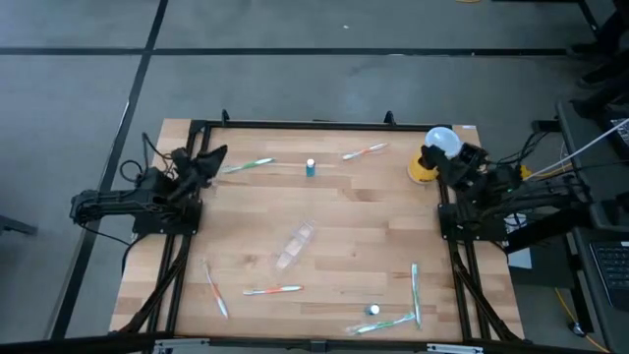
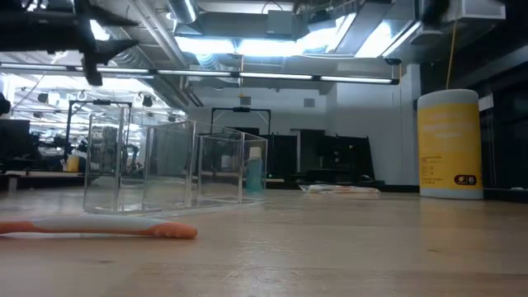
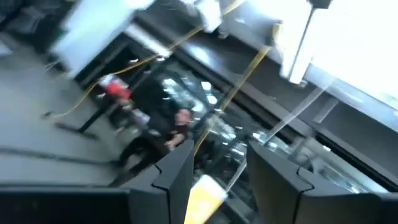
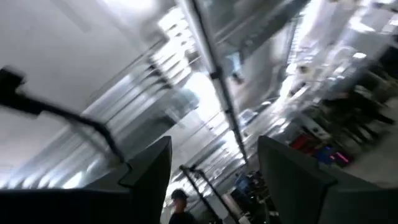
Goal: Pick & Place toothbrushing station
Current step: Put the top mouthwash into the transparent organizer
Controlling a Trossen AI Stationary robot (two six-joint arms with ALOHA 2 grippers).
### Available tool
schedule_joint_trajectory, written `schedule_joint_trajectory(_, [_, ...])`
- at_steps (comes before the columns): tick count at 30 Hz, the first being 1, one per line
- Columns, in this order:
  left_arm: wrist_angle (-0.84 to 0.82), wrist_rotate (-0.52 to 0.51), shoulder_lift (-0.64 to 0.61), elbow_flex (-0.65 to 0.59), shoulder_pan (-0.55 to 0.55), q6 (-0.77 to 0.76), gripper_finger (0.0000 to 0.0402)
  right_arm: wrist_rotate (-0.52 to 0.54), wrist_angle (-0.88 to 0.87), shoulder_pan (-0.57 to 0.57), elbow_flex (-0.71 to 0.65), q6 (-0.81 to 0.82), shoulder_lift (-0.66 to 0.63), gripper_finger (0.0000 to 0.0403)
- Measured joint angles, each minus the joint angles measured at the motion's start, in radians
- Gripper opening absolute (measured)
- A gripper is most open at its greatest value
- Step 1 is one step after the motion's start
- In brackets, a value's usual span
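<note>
Several toothbrushes lie flat on the wooden table: one at the far left [image 1: 248, 165], one at the far right [image 1: 364, 151], and others near the front [image 1: 272, 290] [image 1: 415, 292]. A clear plastic holder [image 1: 295, 244] lies mid-table and also shows in the low view [image 2: 165, 165]. A small teal bottle [image 1: 311, 168] stands at the far middle. A second small bottle [image 1: 373, 310] stands near the front. My left gripper [image 1: 214, 157] is open and empty, raised at the table's far left. My right gripper [image 1: 454, 159] is open and empty, raised at the far right beside a yellow canister [image 1: 425, 169].
The yellow canister with a white lid [image 2: 450, 144] stands at the table's far right corner, close to my right gripper. An orange-tipped toothbrush [image 2: 99, 229] lies near the front edge. A black frame [image 1: 295, 124] runs along the table's edges. A person shows in the room beyond [image 3: 177, 127].
</note>
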Motion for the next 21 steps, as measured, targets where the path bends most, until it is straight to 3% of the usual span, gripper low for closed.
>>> schedule_joint_trajectory(3, [0.119, 0.128, 0.001, -0.001, -0.001, 0.049, 0.0145, -0.05, -0.016, 0.0, 0.171, -0.151, 0.099, 0.024])
schedule_joint_trajectory(5, [0.183, 0.19, 0.005, -0.001, 0.0, 0.04, 0.0145, -0.067, -0.115, 0.0, 0.301, -0.261, 0.146, 0.0239])
schedule_joint_trajectory(9, [0.319, 0.393, 0.018, 0.012, -0.001, 0.114, 0.0145, -0.062, -0.62, 0.0, 0.597, -0.366, 0.202, 0.0239])
schedule_joint_trajectory(11, [0.348, 0.442, 0.03, 0.04, -0.001, 0.176, 0.0145, -0.015, -0.881, 0.0, 0.746, -0.382, 0.238, 0.0239])
schedule_joint_trajectory(13, [0.362, 0.408, 0.04, 0.089, -0.001, 0.216, 0.0145, 0.027, -1.104, -0.001, 0.881, -0.367, 0.276, 0.0239])
schedule_joint_trajectory(17, [0.345, 0.248, 0.078, 0.2, 0.001, 0.238, 0.0145, 0.037, -1.416, -0.001, 1.078, -0.293, 0.362, 0.0239])
schedule_joint_trajectory(21, [0.155, 0.268, 0.177, 0.379, 0.0, 0.347, 0.0146, 0.024, -1.654, -0.001, 1.173, -0.21, 0.438, 0.0239])
